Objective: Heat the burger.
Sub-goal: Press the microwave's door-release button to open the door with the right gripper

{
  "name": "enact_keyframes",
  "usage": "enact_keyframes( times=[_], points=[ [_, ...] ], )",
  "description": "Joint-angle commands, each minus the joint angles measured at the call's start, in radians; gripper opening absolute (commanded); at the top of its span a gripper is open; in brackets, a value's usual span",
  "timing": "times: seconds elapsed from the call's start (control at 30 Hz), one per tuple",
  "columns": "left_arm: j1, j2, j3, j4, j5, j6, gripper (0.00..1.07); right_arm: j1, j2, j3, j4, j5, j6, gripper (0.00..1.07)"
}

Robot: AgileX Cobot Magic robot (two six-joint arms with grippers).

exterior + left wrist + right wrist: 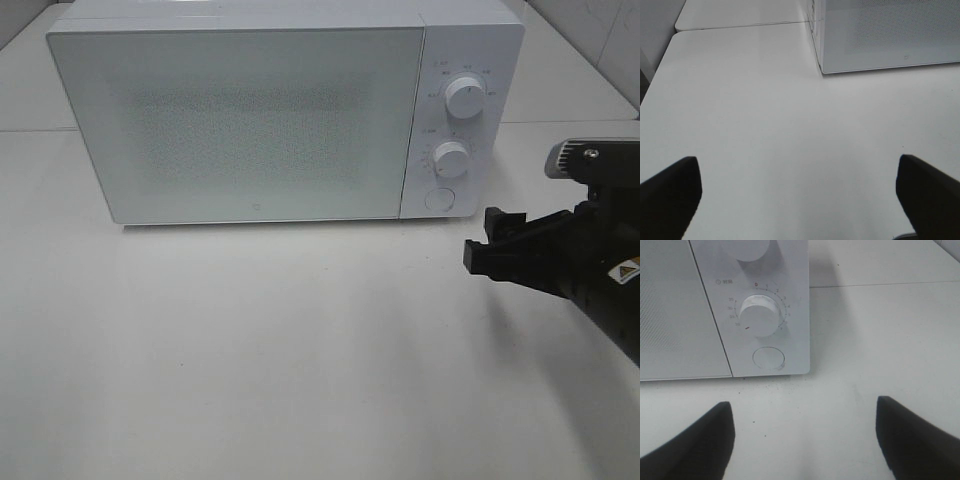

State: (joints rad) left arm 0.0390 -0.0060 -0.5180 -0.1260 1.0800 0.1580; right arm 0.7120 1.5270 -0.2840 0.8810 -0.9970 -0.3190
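1. Reading the writing first: the lower knob [760, 315] of the microwave [250, 120] has a printed scale that starts with a red "0". The other numbers are too small to read surely. A small clock sign with a short label stands above this scale, and the label cannot be read.
2. The door [235, 125] carries a tiny logo [250, 211] low in its middle, too small to read. A sticker [628, 270] with an orange triangle sits on the right arm; its words are not readable.
3. Counted: one microwave, one door (shut), two knobs, namely the upper knob [465, 97] and the lower knob, one round button [440, 198] and two grippers.
4. The right gripper [487, 243] stands wide, with only the white table [300, 350] between its fingers. The control panel is just ahead of it, near but not touching. The round button is the closest part, then the lower knob behind it, then the upper knob.
5. The left gripper [797, 165] is also wide and holds nothing. A front corner of the microwave lies ahead of it and to one side, well apart, with bare table between.
6. The burger shows in no view. The door window is frosted and dotted, so one cannot tell if it is inside.
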Motion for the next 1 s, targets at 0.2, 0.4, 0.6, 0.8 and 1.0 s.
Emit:
enact_keyframes(
  times=[0.2,0.4,0.6,0.8,1.0],
  points=[
    [0.002,-0.002,-0.001,-0.007,-0.007,0.002,0.98,0.054,0.079,-0.094,0.025,-0.037,-0.040,0.75],
    [0.002,-0.002,-0.001,-0.007,-0.007,0.002,0.98,0.054,0.105,-0.111,0.025,-0.037,0.059,0.74],
    [0.002,-0.002,-0.001,-0.007,-0.007,0.002,0.98,0.054,0.105,-0.111,0.024,-0.038,0.319,0.66],
    [0.002,-0.002,-0.001,-0.007,-0.007,0.002,0.98,0.054,0.105,-0.111,0.012,-0.026,0.752,0.48],
    [0.002,-0.002,-0.001,-0.007,-0.007,0.002,0.98,0.054,0.105,-0.111,-0.052,0.012,1.183,0.22]
  ],
)
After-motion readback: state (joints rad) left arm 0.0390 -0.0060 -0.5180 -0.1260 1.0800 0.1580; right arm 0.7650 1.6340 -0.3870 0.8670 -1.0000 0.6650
